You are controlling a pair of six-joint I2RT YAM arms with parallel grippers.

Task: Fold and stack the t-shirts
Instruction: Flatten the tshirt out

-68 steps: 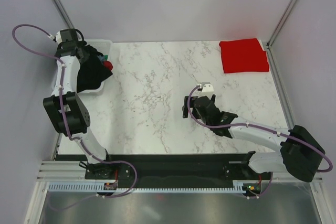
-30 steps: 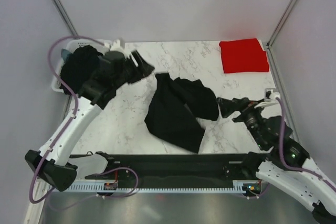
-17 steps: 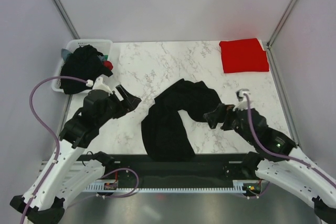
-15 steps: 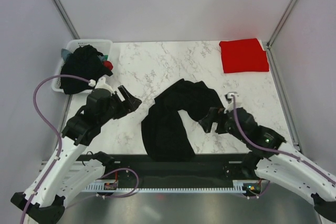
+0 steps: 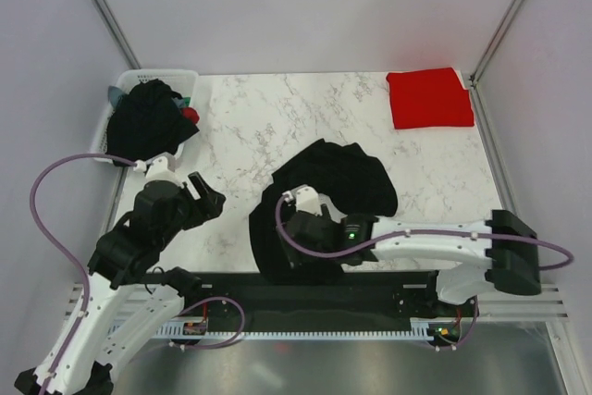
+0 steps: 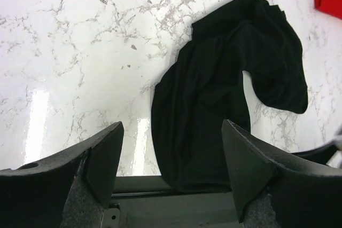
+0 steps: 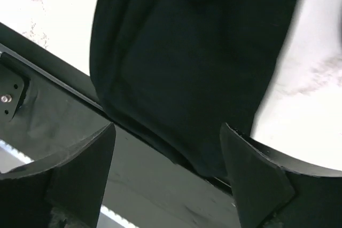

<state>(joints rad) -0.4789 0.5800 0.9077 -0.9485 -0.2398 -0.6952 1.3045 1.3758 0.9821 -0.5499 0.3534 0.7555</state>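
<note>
Your right gripper (image 7: 166, 131) has swung over the black t-shirt (image 5: 351, 182), released; your left gripper (image 6: 171, 129) hovers beside it, released.

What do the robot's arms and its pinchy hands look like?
Both the left arm and right arm have white shells with chunky black joints. A thin purple cable loops along each. The left gripper and right gripper each have two wide black fingers with grey padded insides. A tiny green light glows on the right arm.

crumpled t-shirt (image 5: 347, 178) — near centre | folded t-shirt (image 5: 429, 97) — far right corner | basket (image 5: 171, 75) far left
</note>
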